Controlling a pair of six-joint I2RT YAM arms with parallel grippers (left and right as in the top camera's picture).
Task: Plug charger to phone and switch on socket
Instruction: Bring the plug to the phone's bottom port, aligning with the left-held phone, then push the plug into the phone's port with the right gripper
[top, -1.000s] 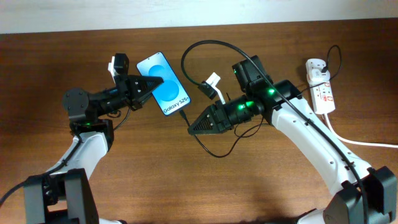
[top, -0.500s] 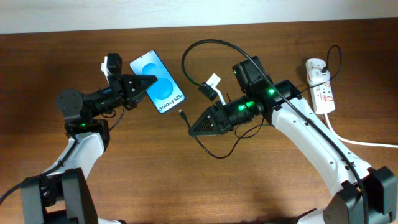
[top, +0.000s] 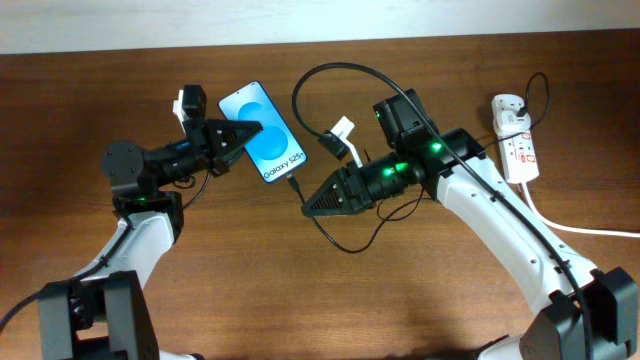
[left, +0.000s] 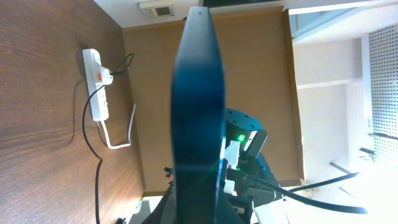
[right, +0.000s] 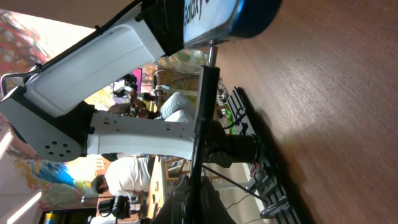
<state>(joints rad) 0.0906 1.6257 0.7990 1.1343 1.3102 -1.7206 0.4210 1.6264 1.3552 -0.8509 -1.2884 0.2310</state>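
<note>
1. Brown wood-grain table fills the overhead view, with a pale wall strip along its far edge.
2. The right gripper is closed on the charger, which is pinched a little way behind the plug tip.
3. Just ahead of those fingers the tip is seen meeting the lower edge of the phone. Whether it is seated in the port cannot be told.
4. The left gripper is clamped across the phone, which is held edge-on in its wrist view and lifted off the wood, screen up.
5. The step in hand is judged to be the insertion. The tip should be kept in line with the phone's long axis and pushed straight, while the phone is braced firmly against the push. A tilted tip would likely skid off the rim.
6. Well behind the right gripper, past its elbow, the socket lies flat and untouched, so its switch is taken as not yet pressed.
7. Counted: one phone, one charger, one socket with one thick white cord, two grippers.
</note>
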